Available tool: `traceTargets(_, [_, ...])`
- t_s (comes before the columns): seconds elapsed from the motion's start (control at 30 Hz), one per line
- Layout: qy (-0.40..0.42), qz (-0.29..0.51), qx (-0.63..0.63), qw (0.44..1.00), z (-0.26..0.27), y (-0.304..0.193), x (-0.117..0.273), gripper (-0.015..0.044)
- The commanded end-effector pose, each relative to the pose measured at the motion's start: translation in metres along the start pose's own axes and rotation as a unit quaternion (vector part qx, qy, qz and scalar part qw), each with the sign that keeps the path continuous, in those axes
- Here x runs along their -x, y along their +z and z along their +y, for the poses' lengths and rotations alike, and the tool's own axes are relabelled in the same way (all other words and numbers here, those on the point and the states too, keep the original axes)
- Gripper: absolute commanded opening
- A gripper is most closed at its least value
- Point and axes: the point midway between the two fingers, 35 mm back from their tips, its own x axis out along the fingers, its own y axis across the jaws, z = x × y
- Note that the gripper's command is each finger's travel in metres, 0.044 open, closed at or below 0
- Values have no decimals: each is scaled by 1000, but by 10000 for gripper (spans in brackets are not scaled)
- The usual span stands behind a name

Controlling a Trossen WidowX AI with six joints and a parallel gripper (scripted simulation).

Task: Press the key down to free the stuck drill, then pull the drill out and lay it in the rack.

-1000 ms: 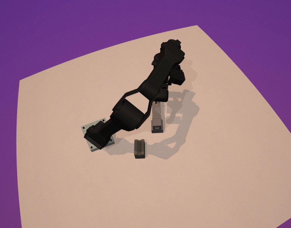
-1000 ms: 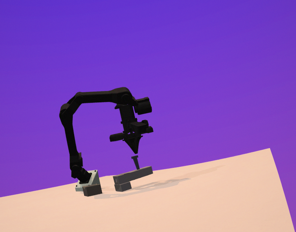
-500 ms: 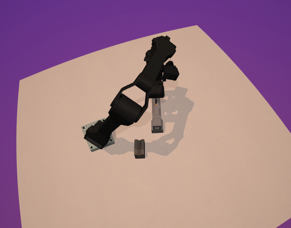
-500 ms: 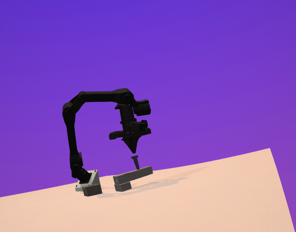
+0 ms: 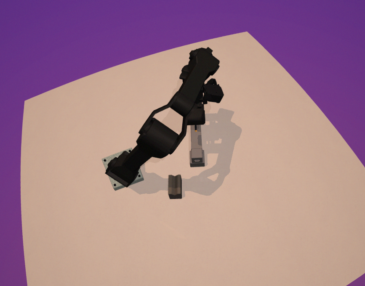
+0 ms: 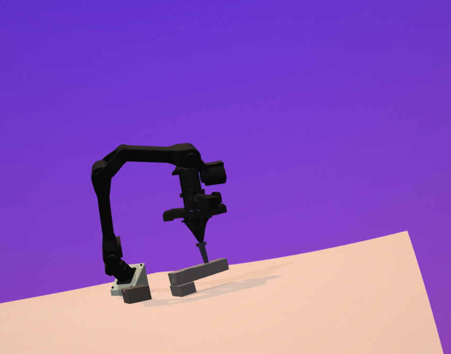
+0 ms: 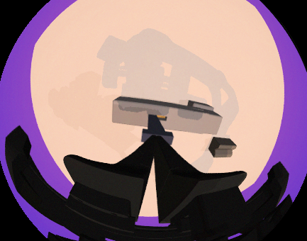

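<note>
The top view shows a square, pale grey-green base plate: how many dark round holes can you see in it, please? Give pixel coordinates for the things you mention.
4 dark round holes [image 5: 105, 160] [image 6: 141, 264], one near each corner of the base plate [image 6: 141, 273]. The black robot arm [image 5: 159, 138] [image 6: 153, 154] may hide more.

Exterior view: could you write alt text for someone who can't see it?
A black robot arm arches over from its pale base plate, its shut gripper pointing down at the head of a T-shaped key. The key stands up from a long grey bar resting on a grey block; a brown block sits near the base.
</note>
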Motion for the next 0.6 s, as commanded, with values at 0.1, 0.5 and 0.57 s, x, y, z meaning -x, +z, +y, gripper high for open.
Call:
traceTargets(0.1, [-3,-1,3,1000,0,1,-5,0])
traceTargets(0.5, [-3,-1,3,1000,0,2,-10,0])
traceTargets(0.57, [-3,-1,3,1000,0,2,-10,0])
